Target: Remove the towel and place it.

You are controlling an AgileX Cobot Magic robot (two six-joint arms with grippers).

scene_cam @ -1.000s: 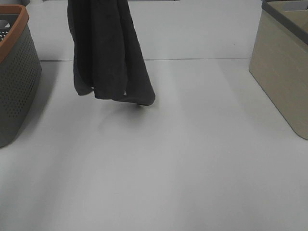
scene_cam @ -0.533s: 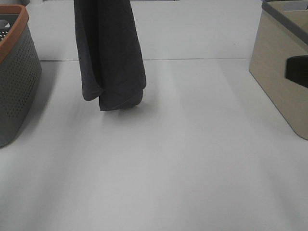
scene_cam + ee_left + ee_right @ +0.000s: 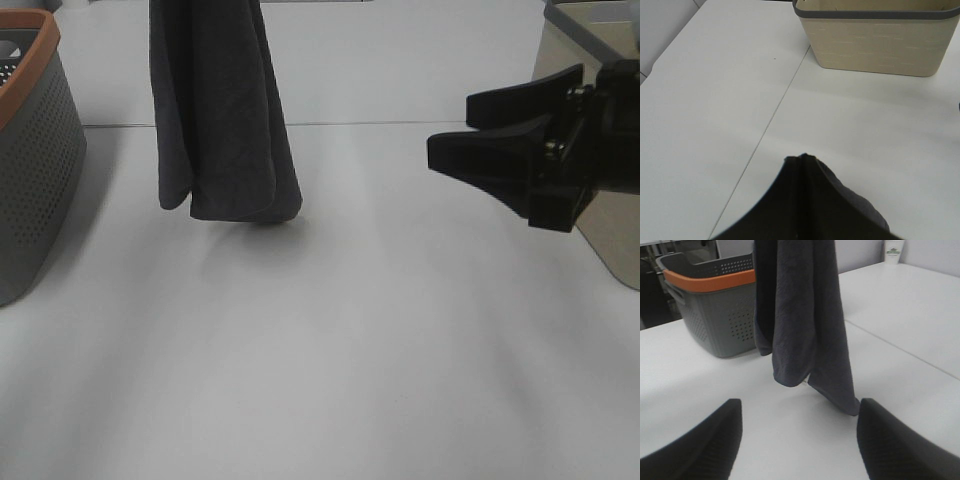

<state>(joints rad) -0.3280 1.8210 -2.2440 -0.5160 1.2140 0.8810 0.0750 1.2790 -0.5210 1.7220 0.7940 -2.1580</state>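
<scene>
The dark charcoal-grey towel (image 3: 222, 110) hangs in folds from above the top edge of the exterior view, left of centre, its lower end just over the white table. My left gripper is out of that view. In the left wrist view part of the towel shows beyond my shut fingers at the bottom centre. My right gripper (image 3: 450, 127) is open and empty at the right, pointing left toward the towel and well apart from it. The right wrist view shows the towel (image 3: 802, 315) hanging ahead between my open fingers (image 3: 695, 440).
A grey perforated basket with an orange rim (image 3: 30, 170) stands at the left edge, behind the towel in the right wrist view (image 3: 715, 315). A beige basket with a grey rim (image 3: 590, 210) stands at the right (image 3: 875, 40). A table seam runs across the back.
My right gripper has come into view from the right and moved left toward the towel. The hanging towel has swung slightly and its lower end has shifted a little.
</scene>
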